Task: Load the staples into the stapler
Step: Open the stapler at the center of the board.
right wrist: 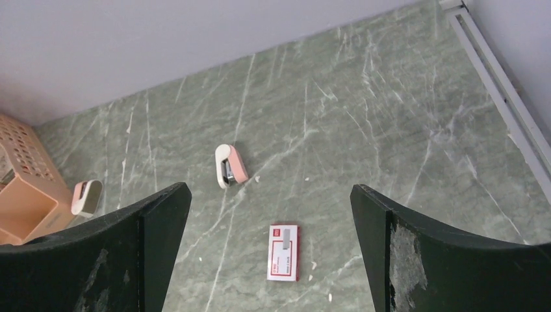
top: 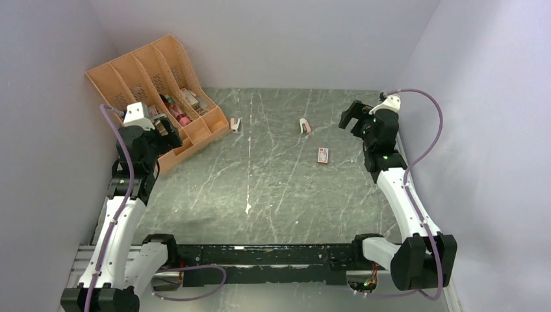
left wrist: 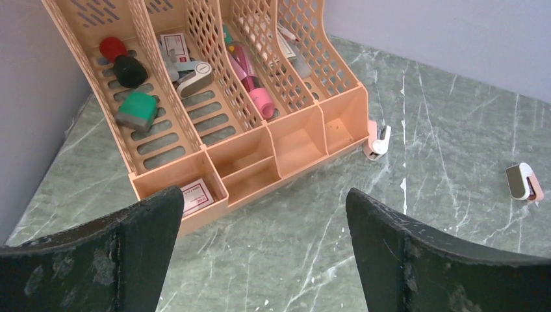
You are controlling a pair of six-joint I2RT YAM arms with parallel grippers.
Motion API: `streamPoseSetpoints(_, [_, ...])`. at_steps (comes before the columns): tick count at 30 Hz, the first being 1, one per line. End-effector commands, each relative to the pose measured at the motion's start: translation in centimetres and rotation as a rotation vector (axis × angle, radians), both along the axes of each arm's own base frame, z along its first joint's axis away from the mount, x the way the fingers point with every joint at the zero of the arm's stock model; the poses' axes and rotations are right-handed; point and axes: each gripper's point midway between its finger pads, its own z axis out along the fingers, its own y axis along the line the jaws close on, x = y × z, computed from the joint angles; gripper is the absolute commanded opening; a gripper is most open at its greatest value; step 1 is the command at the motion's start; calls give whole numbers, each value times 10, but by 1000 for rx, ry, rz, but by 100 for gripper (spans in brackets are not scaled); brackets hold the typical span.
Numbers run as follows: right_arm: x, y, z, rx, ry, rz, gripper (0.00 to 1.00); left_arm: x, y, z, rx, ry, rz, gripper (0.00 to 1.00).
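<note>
Top view: the staple box (top: 323,155) lies flat on the table (top: 273,195), right of centre. Its long axis runs near to far, slightly tilted. The right stapler (top: 305,125) sits farther back and a little left of it. The left stapler (top: 235,124) rests just beside the organizer (top: 156,84). The right gripper (top: 351,117) hovers beyond and right of the box, apart from it. The left gripper (top: 170,135) hangs over the organizer's near end.

Left wrist: we see the left gripper (left wrist: 261,190) spread wide and holding nothing, with both staplers on the table beyond it.

Right wrist: the right gripper (right wrist: 265,188) is wide and empty. The box (right wrist: 284,252) lies below the gap, its long axis pointing away from the camera and a grey strip towards its far end.
</note>
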Motion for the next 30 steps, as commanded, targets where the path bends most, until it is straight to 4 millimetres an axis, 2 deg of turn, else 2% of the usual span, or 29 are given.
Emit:
streamPoseSetpoints(1, [9, 0, 20, 24, -69, 7, 100, 5, 0, 29, 7, -79, -25, 99])
streamPoseSetpoints(5, [13, 1, 19, 38, -55, 4, 100, 5, -1, 30, 12, -90, -53, 99])
streamPoseSetpoints(10, [13, 13, 22, 48, -68, 73, 100, 5, 0, 30, 19, -93, -57, 99])
streamPoseSetpoints(15, [22, 20, 11, 51, -7, 116, 100, 8, 1, 27, 7, -94, -73, 99])
streamPoseSetpoints(18, [27, 32, 3, 74, 26, 170, 100, 12, -1, 22, -8, -87, -100, 99])
streamPoseSetpoints(20, [29, 41, -11, 72, 66, 202, 100, 13, 0, 20, -11, -80, -102, 99])
streamPoseSetpoints(21, [33, 44, -6, 63, 64, 214, 100, 14, 1, 19, -11, -76, -100, 99])
streamPoseSetpoints(24, [39, 54, -21, 51, 125, 244, 100, 15, 3, 17, -13, -71, -95, 99])
streamPoseSetpoints(30, [47, 74, -39, -7, 212, 316, 100, 17, 1, 12, -27, -53, -109, 99])
